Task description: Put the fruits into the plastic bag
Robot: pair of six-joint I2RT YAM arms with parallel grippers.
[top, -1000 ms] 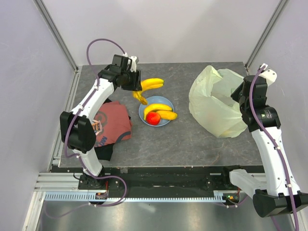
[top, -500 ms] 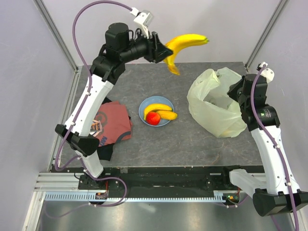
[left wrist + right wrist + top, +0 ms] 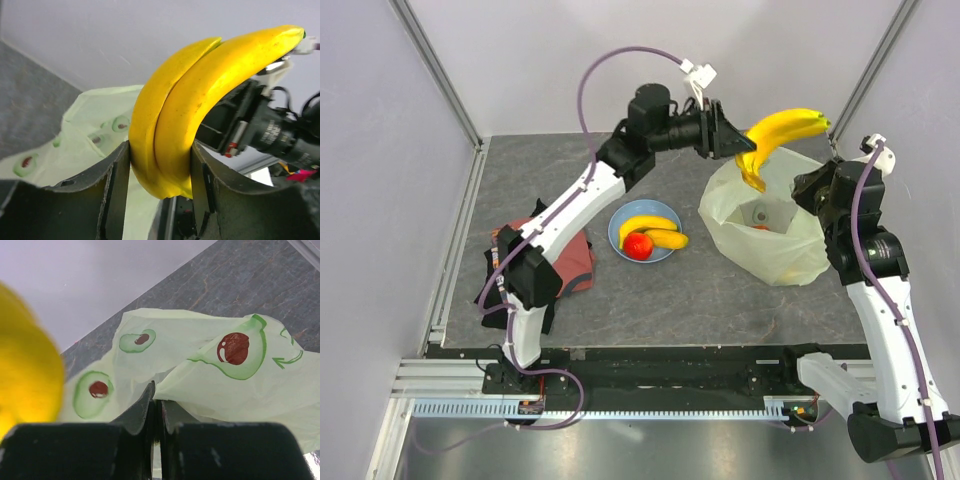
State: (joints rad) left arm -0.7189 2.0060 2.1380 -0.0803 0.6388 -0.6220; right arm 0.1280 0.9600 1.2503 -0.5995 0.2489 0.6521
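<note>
My left gripper is shut on a pair of yellow bananas and holds them in the air over the open mouth of the pale green plastic bag; the bananas fill the left wrist view between the fingers. My right gripper is shut on the bag's edge and holds it up. An orange-red fruit shows inside the bag. On the blue plate lie two bananas and a red fruit.
A red printed T-shirt lies at the left of the dark table. Grey walls and metal posts close in the back and sides.
My left arm lifted the bananas from beside the plate and swung them right, to above the bag's mouth. The right gripper raised the bag's edge and the mouth opened wider.
</note>
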